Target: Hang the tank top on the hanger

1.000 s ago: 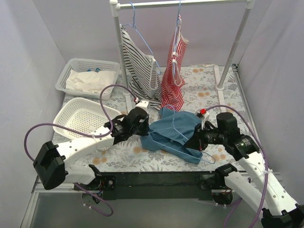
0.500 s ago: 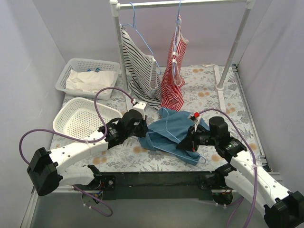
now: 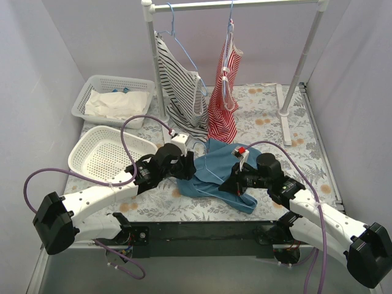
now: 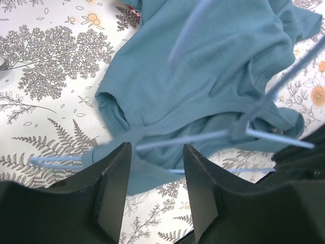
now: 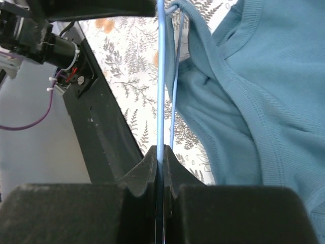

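Note:
The teal tank top (image 3: 217,160) lies crumpled on the floral table between the arms. The thin light-blue hanger (image 3: 207,169) lies tilted across it. My right gripper (image 3: 233,182) is shut on a wire of the hanger, at the top's near right edge. In the right wrist view the wire (image 5: 160,76) runs straight out of the closed gripper (image 5: 160,152), beside the tank top (image 5: 254,91). My left gripper (image 3: 187,165) is open and empty at the top's left edge. In the left wrist view its open gripper (image 4: 155,155) hovers over the tank top's hem (image 4: 203,71) and hanger wires (image 4: 203,135).
A clothes rack (image 3: 236,5) at the back holds a black-and-white striped top (image 3: 180,86) and a red-and-white striped top (image 3: 223,101) on hangers. An empty white basket (image 3: 82,156) sits left. A basket (image 3: 92,82) with white cloth sits behind it.
My right gripper has moved left and inward with the hanger, dragging it over the tank top. The top has bunched toward the left. My left gripper has shifted slightly, staying at the top's left edge.

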